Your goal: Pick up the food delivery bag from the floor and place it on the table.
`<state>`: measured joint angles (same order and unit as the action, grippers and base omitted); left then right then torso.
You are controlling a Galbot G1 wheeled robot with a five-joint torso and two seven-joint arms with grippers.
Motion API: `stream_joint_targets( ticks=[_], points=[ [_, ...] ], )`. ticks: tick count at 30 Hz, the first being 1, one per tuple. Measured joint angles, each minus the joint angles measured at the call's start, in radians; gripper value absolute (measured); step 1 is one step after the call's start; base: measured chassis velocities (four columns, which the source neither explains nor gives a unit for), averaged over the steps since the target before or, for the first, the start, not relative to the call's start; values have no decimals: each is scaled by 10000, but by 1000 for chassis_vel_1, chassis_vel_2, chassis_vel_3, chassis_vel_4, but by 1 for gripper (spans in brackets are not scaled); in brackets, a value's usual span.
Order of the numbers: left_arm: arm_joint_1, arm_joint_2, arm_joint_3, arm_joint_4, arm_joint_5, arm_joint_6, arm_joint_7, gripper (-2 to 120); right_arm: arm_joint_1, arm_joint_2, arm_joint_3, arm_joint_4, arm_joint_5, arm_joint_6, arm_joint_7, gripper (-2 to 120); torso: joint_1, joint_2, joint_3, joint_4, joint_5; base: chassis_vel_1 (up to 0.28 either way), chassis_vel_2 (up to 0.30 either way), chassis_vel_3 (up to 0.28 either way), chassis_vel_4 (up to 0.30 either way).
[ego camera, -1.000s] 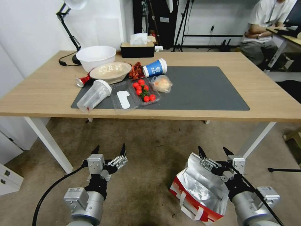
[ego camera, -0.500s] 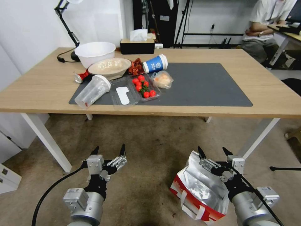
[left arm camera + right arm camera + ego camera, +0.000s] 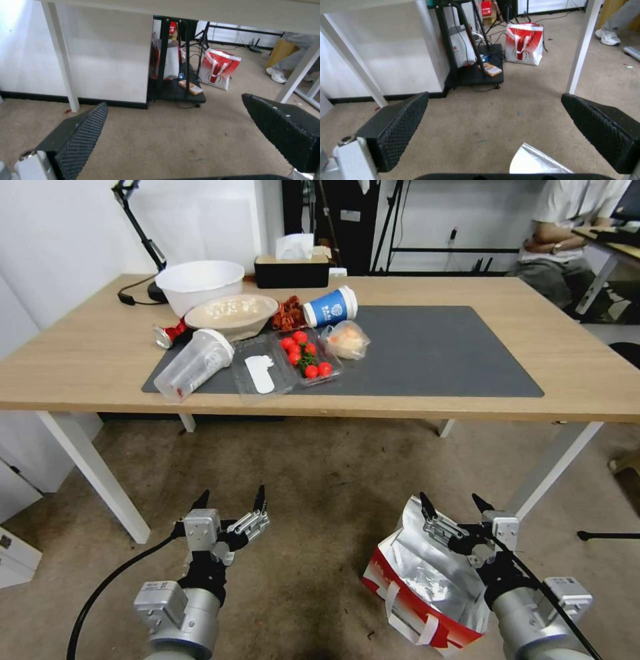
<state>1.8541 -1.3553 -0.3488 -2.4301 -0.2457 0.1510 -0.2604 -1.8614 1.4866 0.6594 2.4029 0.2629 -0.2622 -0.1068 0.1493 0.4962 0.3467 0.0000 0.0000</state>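
The boxy red-and-white foil-lined food delivery bag point(image 3: 427, 587) sits on the worn grey-brown floor point(image 3: 320, 493), ungrasped. The right gripper point(image 3: 455, 505) hovers over its rim, fingers spread; the left gripper point(image 3: 230, 498) hangs released. The robot's whole body has shifted since a second ago; pickup is still pending.

This looks like an office turned into a robot test lab. A long light-wood worktop point(image 3: 467, 400) on white legs stands on worn grey-brown carpet point(image 3: 320, 480), with a black desk lamp point(image 3: 137, 227) near its far left corner and a tissue box point(image 3: 291, 270) at its far edge. Behind it stand black tripod stands point(image 3: 393, 227) with cables against a plain white wall point(image 3: 60, 240), and a person sits at a second desk point(image 3: 610, 243) beyond the far right corner.
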Motion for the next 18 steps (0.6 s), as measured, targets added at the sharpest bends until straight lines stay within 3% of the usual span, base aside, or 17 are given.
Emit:
stream_joint_targets(
  ticks=[18],
  points=[
    [-15, 34, 29, 69, 45, -24, 41, 100, -72, -4, 49, 60, -17, -20, -15, 100, -242, -690, -446, 0, 1, 0, 0, 0, 0]
  ],
)
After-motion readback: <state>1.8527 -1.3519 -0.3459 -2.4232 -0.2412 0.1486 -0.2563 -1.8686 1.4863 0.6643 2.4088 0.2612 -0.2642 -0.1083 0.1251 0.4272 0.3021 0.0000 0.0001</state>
